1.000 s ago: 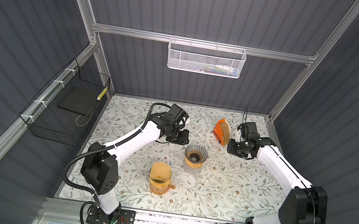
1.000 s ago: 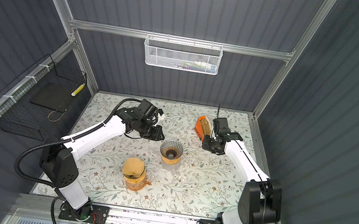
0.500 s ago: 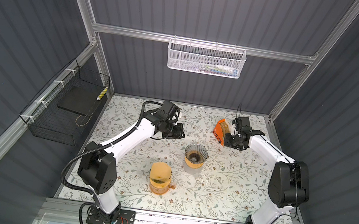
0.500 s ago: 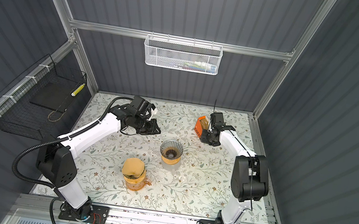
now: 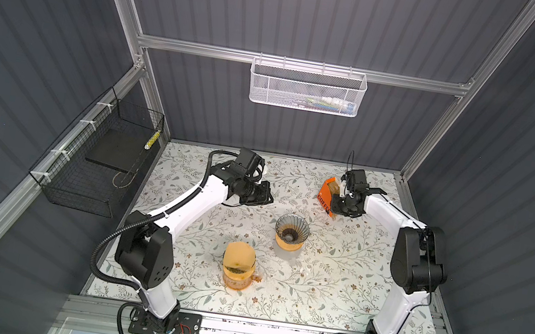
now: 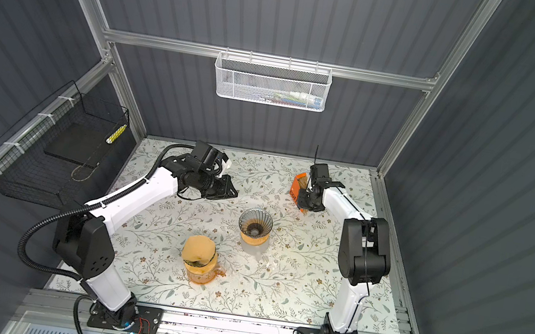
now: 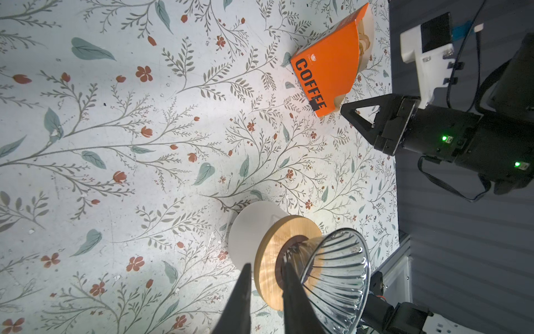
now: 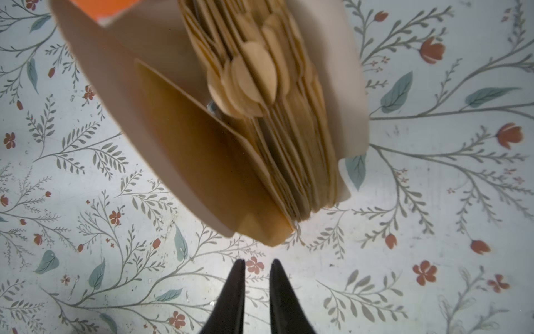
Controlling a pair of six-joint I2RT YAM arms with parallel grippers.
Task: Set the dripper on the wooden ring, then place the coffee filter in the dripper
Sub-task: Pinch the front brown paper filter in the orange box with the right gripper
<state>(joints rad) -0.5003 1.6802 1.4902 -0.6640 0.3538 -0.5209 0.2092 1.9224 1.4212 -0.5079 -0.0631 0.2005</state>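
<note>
The coffee filters (image 8: 260, 86) are standing packed on edge inside the open orange box (image 7: 326, 66), with their rounded tabs fanning out toward the right gripper (image 8: 257, 261). That gripper is hovering just short of the box's mouth, its fingers only a narrow slit apart and nothing between them. The step in hand looks like drawing out one filter. To do it well, the fingers are probably going to need a slightly wider gap, lined up on the tab nearest them so that only one sheet is pinched. The pull is best made along the sheet's own plane, since the light box could slide or tip. The glass dripper (image 5: 292, 228) is sitting empty a little ahead of the left gripper (image 7: 266, 264), whose fingers are likewise slightly apart and holding nothing.
</note>
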